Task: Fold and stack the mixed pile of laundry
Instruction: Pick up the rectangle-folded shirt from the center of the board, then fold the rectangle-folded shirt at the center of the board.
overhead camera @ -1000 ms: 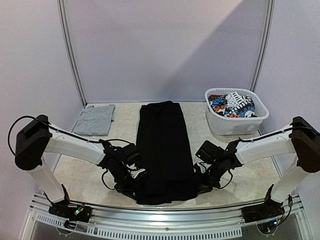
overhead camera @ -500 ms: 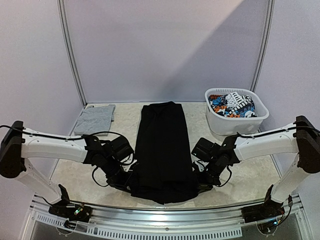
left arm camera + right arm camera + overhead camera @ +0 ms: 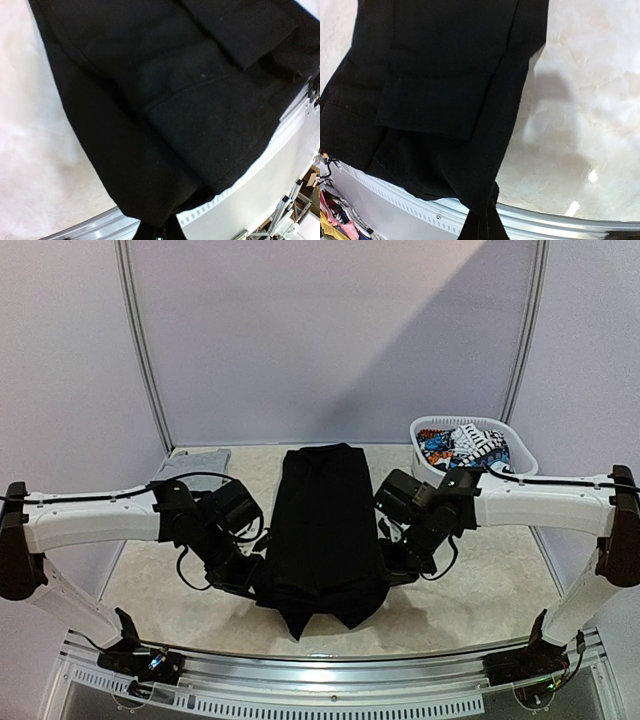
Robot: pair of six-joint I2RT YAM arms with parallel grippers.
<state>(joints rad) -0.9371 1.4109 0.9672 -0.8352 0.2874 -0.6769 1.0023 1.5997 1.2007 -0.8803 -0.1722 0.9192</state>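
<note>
A large black garment [image 3: 325, 530] lies lengthwise down the middle of the table, and its near end is lifted off the surface. My left gripper [image 3: 252, 583] is shut on its near left corner and my right gripper [image 3: 392, 568] is shut on its near right corner. In the left wrist view the black garment [image 3: 165, 115] hangs from my closed fingers [image 3: 145, 234]. The right wrist view shows the black garment [image 3: 445, 90] bunched into that gripper [image 3: 482, 231]. A light grey top [image 3: 192, 466] lies at the back left. Printed pieces [image 3: 462, 449] fill the basket.
The white plastic laundry basket [image 3: 455, 489] stands at the back right, just behind my right forearm. The metal rail [image 3: 330, 670] runs along the table's near edge. Bare marble tabletop [image 3: 160, 590] shows on both sides of the black garment.
Both grippers have risen and moved away from the near edge, carrying the black garment's near end up and toward the back. Both arms have stretched out further over the table.
</note>
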